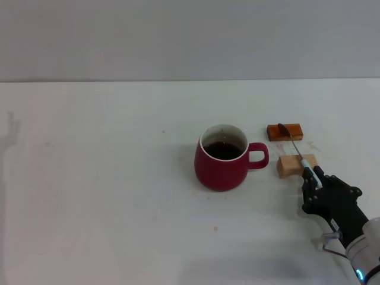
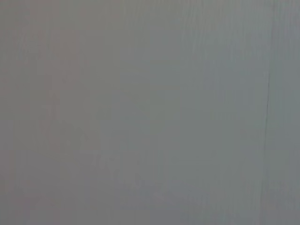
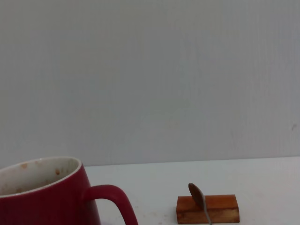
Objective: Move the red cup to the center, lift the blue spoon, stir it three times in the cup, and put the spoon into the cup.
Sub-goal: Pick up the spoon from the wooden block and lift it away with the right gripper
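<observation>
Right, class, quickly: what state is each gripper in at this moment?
Left gripper: not in view in any picture.
Right gripper: at the blue spoon handle by the pale block; whether it has closed cannot be told.

text: none legible | labels: none | brands: none | numbers: none | signs: none

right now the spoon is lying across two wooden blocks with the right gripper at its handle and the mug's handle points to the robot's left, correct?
Not quite: in the head view the red cup has its handle toward the robot's right, facing the wooden blocks. The blue spoon and right gripper are as you say.
</observation>
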`<action>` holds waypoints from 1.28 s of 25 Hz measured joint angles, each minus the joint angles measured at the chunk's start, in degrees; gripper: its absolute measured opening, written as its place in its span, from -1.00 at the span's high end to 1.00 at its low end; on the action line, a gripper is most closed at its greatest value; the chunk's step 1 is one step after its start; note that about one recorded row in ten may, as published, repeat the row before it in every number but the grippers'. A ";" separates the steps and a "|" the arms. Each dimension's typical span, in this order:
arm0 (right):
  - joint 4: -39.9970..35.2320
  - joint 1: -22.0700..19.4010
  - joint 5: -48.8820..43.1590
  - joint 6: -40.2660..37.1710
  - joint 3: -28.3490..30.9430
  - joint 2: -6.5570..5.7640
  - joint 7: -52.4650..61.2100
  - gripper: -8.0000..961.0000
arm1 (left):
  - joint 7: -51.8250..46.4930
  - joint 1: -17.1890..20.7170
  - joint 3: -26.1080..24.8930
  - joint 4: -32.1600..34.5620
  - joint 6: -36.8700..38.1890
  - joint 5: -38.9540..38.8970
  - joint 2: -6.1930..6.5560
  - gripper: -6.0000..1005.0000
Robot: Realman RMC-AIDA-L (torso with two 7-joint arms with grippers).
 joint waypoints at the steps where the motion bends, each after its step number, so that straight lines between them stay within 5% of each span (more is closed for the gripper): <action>1: 0.04 0.01 0.01 0.02 0.02 0.00 0.01 0.70 | 0.00 0.00 -0.02 0.00 0.00 0.00 0.00 -0.72; 32: -0.44 0.19 0.02 -2.37 1.12 -0.05 -0.40 0.70 | 0.00 -0.83 -0.33 0.46 -0.17 0.00 0.17 -0.72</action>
